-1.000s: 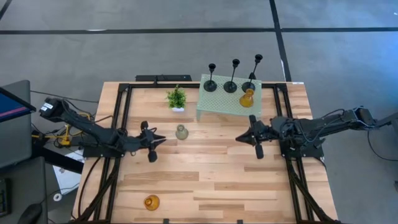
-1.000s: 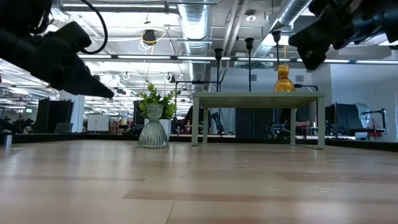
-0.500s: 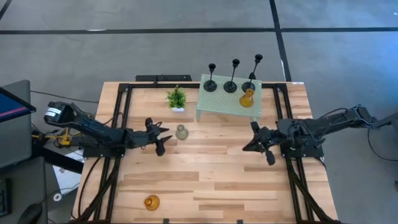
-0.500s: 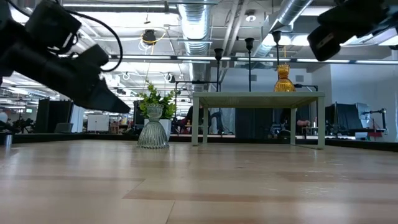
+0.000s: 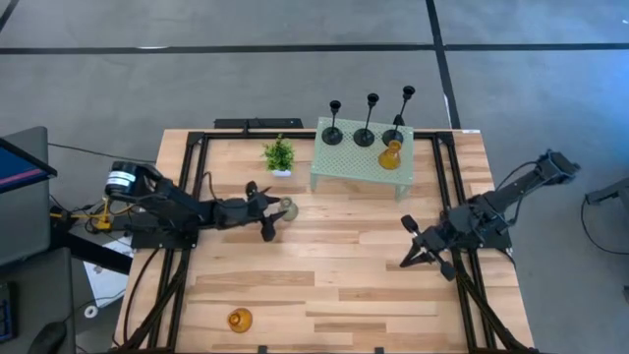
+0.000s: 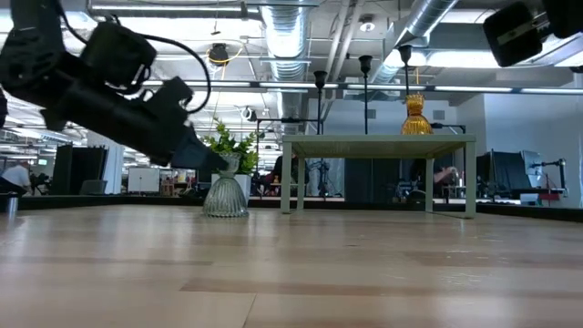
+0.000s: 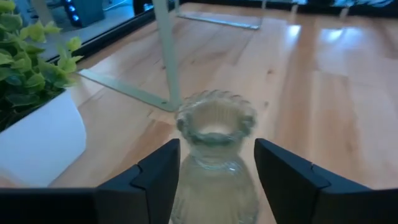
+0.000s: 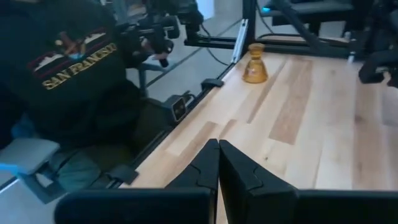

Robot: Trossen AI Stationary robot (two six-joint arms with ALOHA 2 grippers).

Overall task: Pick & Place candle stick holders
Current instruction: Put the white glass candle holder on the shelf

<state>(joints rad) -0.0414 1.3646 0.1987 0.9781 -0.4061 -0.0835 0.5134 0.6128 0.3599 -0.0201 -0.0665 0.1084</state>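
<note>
Left gripper (image 5: 274,209): sitting left of centre in the high view, fingers spread apart and flanking the clear-grey glass holder (image 5: 287,208) without gripping it; the left wrist view is showing a finger on each side of the ribbed glass (image 7: 216,155). The arm is reaching in low from the left edge of the frame, stretched nearly flat over the table (image 5: 324,280).

Clear-grey glass holder: standing upright, long axis vertical, mouth upward, just below the small green potted plant (image 5: 279,155).

Right gripper (image 5: 417,246): hanging at the right of the high view, fingers pressed together on nothing, pointing toward the lower left; the arm is folding back toward the right edge.

Pale green mesh stand (image 5: 360,155): occupying the upper centre, carrying three black thin-stemmed holders (image 5: 366,121) upright in a row and one amber glass holder (image 5: 390,154) near its right end.

Second amber glass holder (image 5: 239,320): standing alone at the lower left of the table, upright in the right wrist view (image 8: 254,63).
</note>
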